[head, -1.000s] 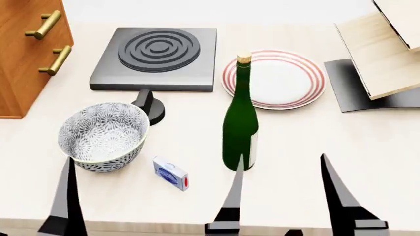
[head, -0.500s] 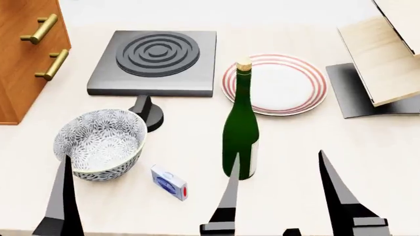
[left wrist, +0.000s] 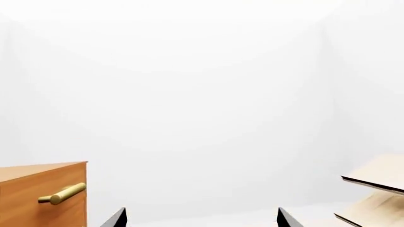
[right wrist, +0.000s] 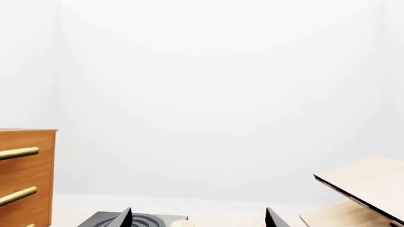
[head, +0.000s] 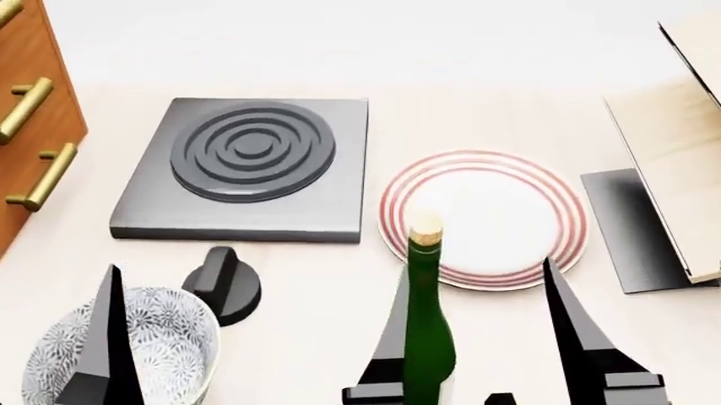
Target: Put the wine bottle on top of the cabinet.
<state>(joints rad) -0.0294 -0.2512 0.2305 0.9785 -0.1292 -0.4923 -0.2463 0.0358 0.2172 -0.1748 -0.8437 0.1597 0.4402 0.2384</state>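
Fingers of the right gripper (head: 479, 337) rise dark at the near edge of the head view, spread wide, with the bottle (head: 427, 337) standing upright between them, just beside the left finger; whether they touch cannot be told. Its cork tops the neck in front of the plate (head: 485, 215). One finger of the left gripper (head: 107, 337) shows over the bowl (head: 169, 337); in the left wrist view its two tips stand well apart, holding nothing. A black knob (head: 225, 283) stands just beyond the bowl. Farther back lies the dark hob (head: 248, 169), left of the red-ringed plate. A pale rack (head: 687, 160) on a dark base leans at the right edge. At the far left stands the cabinet (head: 34, 143) with brass handles, well apart from the bottle.
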